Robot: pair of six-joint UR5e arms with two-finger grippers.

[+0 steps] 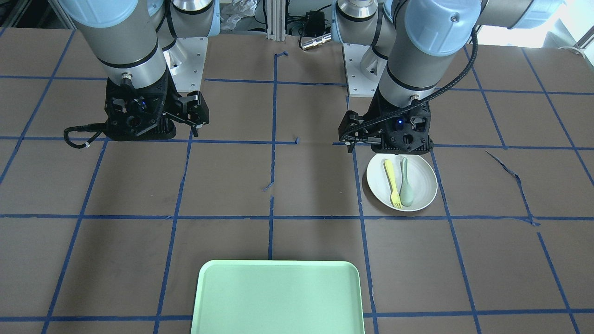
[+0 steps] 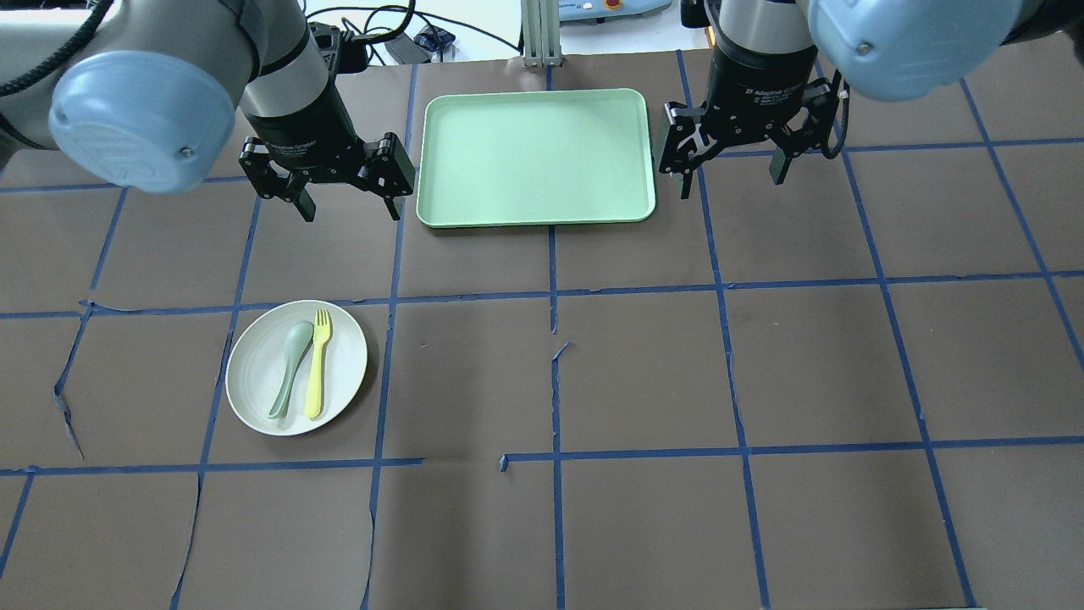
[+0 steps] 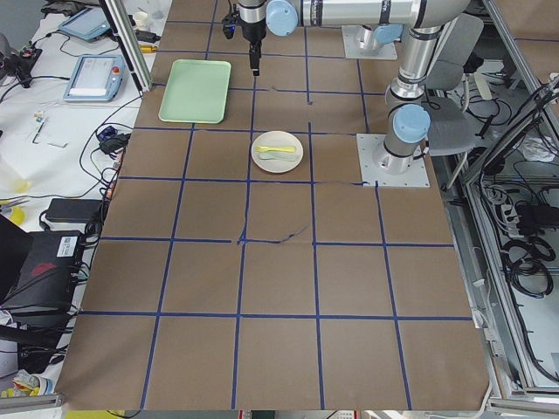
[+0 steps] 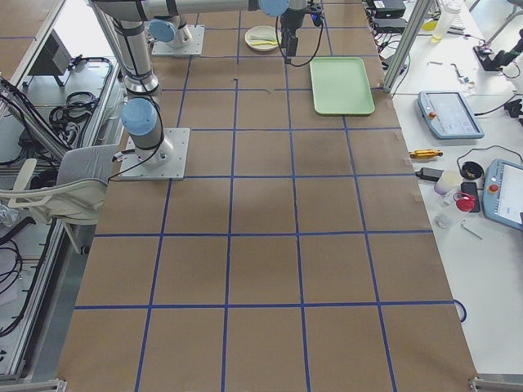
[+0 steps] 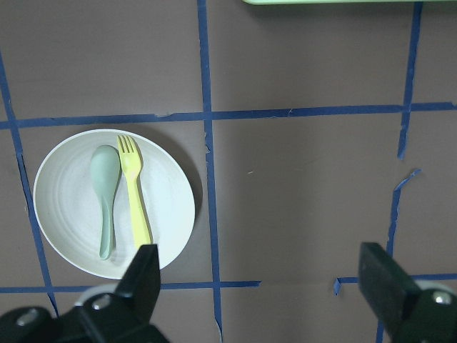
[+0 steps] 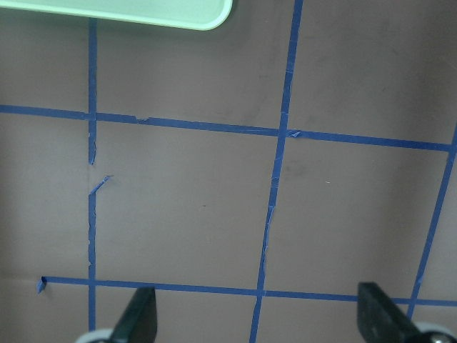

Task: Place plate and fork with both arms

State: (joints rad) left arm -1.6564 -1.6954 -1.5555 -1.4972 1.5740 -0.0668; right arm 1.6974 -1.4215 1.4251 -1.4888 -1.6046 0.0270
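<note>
1. White and matte, the plate (image 2: 251,373) lies on the brown table (image 2: 762,381), on the robot's left side and nearest to its base. The fork (image 2: 317,364) rests inside it, just beside a grey-green spoon (image 2: 290,366).
2. Beyond the plate, the left gripper (image 2: 350,210) hangs above the table, jaws wide apart, nothing between them. The right gripper (image 2: 731,185), well apart on the other side, is equally wide and holds nothing.
3. Farthest, between both grippers, lies the mint-green tray (image 2: 533,157).
4. I judge the task is at its start, as no grasp is begun. Next, the left gripper must come back and down to the plate.
5. The plate rim is free all around. The spoon leaves little room for a finger on that side of the fork. The way from plate to tray seems open.
</note>
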